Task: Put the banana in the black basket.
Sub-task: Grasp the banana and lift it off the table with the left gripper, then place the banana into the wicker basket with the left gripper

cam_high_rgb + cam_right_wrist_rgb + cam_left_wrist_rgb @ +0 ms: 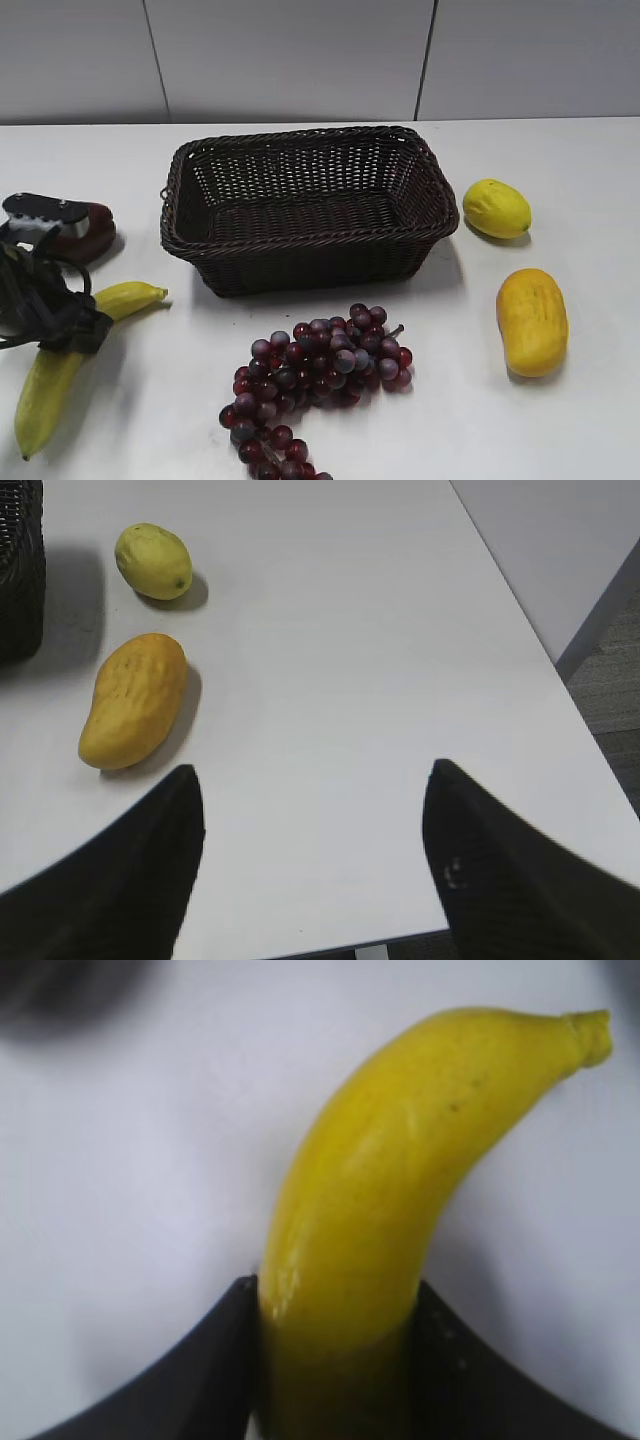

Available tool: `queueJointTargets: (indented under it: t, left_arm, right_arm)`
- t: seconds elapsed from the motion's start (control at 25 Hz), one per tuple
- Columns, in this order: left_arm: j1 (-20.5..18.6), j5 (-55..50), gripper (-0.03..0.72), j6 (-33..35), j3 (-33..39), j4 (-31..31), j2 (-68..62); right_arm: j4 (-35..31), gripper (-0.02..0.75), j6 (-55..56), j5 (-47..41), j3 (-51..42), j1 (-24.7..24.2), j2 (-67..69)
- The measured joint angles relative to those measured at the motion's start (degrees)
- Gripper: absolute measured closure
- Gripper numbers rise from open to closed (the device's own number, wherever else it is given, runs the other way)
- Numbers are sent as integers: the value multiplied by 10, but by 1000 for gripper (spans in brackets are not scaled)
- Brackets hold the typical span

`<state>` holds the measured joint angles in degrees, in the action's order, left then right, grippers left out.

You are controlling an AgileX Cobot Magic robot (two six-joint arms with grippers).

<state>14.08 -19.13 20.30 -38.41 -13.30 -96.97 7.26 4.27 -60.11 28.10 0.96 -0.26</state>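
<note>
We have the left tool (pixel 335 1360) clamped mid-length on the banana (pixel 400 1190), lower left on the tabletop (pixel 500 420). Right tool (pixel 310 860) is spread, idle. Risk: glossy skin pivots or slips en route to the black basket (pixel 305 205), snagging the rim.

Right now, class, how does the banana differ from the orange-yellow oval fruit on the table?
The banana is long, curved and yellow-green; the oval fruit is stubby, straight and orange-yellow. The banana lies left of the black basket, with the left gripper closed around its middle; the oval fruit lies to the basket's right, untouched. Both rest on the white table, outside the basket.
</note>
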Motion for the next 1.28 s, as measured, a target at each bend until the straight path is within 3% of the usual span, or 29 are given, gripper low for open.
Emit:
queueJointTargets:
  t: [0.48,1.0,1.28]
  left_arm:
    - [0,-64,375,-14,-11,6,176]
    - [7,-96,375,-15,-239,-14,197]
    - [68,-26,375,-15,-288,-15,117]
  right_arm:
    - [0,187,0,0,0,0,0]
    - [0,187,0,0,0,0,0]
    - [0,187,0,0,0,0,0]
